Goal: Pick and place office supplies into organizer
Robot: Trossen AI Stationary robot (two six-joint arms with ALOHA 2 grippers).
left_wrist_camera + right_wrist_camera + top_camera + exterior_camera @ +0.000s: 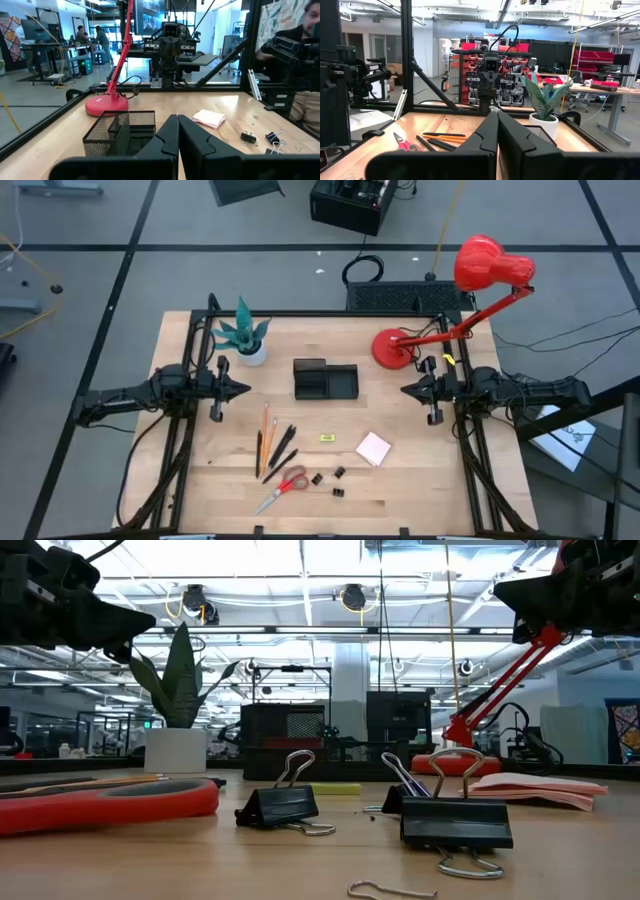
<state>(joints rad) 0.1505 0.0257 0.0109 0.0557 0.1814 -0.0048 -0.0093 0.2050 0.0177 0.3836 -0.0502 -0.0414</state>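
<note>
The black mesh organizer (325, 380) stands mid-table between both arms. Near it lie orange pencils (266, 423), black pens (281, 450), red-handled scissors (283, 487), three black binder clips (338, 473), a small yellow piece (327, 438) and a pale pink sticky-note pad (373, 448), all flat on the wood. My left gripper (241, 390) hovers shut, left of the organizer. My right gripper (406, 390) hovers shut, right of it. Each wrist view shows its fingertips closed together, left gripper (177, 129) and right gripper (496, 125), holding nothing.
A potted teal plant (245, 338) stands at the far left and a red desk lamp's base (395, 348) at the far right, its arm reaching over the table frame's far right corner. A black keyboard (410, 297) lies past the far edge. A person (300, 55) sits beyond the table.
</note>
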